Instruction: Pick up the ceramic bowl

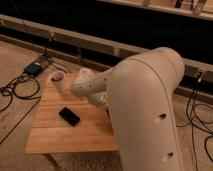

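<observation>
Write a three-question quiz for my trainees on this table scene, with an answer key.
1. True or false: the flat black phone lies on the slatted wooden table.
2. Multiple choice: the pale pinkish cup stands at the table's A) far left corner, B) near right corner, C) middle.
3. Short answer: where is the gripper, and can the dark ceramic bowl be seen?
Key: 1 true. 2 A. 3 The gripper is over the table's middle, right of the phone, at the end of the bulky white arm; the bowl is not in sight.
</observation>
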Motion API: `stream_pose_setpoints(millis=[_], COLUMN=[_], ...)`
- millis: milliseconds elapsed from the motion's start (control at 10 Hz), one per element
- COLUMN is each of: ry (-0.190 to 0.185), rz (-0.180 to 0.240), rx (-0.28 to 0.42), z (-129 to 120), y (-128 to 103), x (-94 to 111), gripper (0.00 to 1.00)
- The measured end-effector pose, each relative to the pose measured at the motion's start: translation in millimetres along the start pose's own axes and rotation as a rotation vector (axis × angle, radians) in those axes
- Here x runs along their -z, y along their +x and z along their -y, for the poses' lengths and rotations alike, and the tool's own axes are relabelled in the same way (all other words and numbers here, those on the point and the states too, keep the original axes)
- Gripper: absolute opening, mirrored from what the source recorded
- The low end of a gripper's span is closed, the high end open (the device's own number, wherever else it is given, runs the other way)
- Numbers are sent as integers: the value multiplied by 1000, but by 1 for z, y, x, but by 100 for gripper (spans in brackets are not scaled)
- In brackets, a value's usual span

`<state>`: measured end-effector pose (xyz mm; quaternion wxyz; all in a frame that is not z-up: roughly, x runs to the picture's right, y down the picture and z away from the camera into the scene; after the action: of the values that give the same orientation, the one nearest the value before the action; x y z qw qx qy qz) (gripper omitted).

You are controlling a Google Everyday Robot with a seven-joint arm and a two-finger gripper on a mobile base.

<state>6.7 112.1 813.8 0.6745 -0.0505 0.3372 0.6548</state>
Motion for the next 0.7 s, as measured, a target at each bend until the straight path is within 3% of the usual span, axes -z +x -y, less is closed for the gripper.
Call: stream_pose_setpoints(millis=[700], ry=[-21], rz=[-18], rx=[-45], z=[-4], y=[4], x=[9], gripper=[0])
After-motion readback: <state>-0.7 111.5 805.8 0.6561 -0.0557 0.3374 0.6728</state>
